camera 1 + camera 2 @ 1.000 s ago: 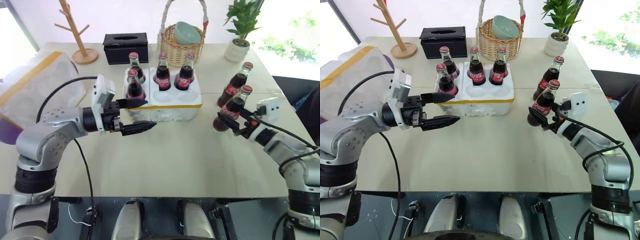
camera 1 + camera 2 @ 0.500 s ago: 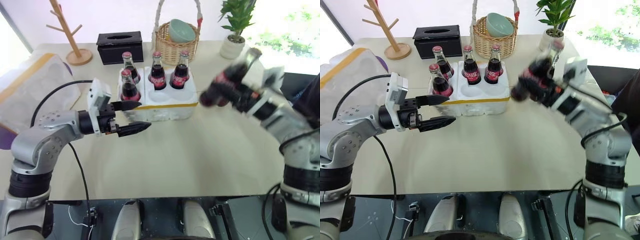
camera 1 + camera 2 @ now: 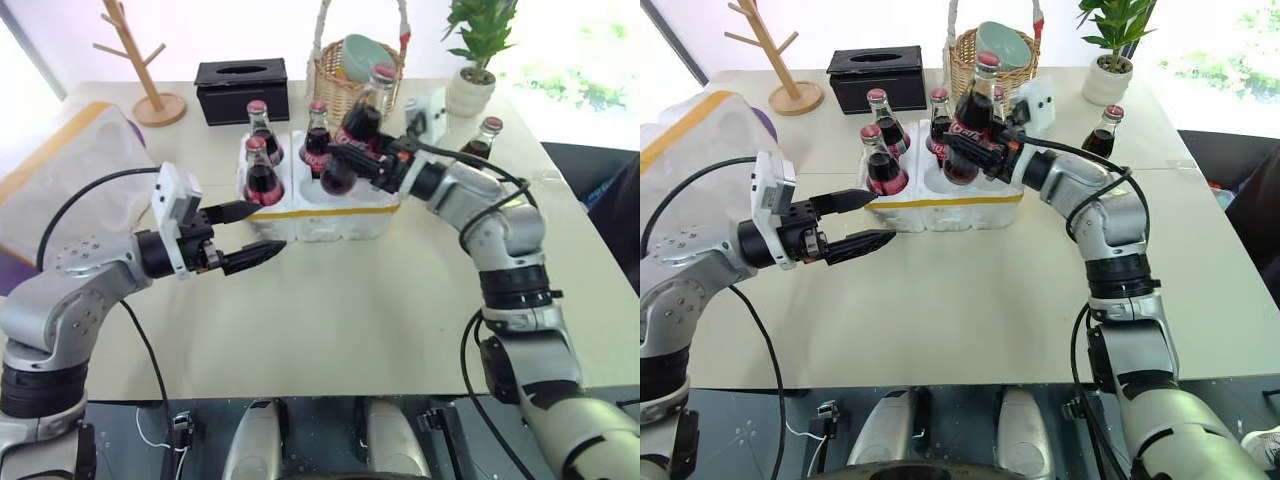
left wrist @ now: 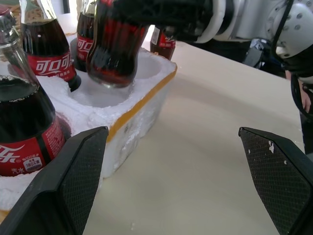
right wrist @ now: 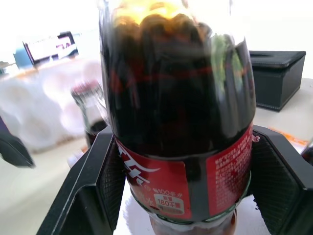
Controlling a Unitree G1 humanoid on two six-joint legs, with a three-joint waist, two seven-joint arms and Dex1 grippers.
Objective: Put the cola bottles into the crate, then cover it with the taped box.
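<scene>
Bench [image 3: 330, 300] from the head: right claw [image 3: 372, 160], clamped on a bottle [image 3: 352, 135], has swung it over the crate [image 3: 330, 215], ready to lower; left claw [image 3: 250, 235] gapes empty. Left wrist: bottle above a free well. Right wrist: fingers [image 5: 281, 181] pinch its label

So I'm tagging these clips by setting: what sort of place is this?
Probably a staged tabletop in a bright room, dressed to look homely rather than a warehouse: a wicker basket holding a bowl, a potted plant, a black tissue box and a wooden peg stand stand on a beige table.
</scene>
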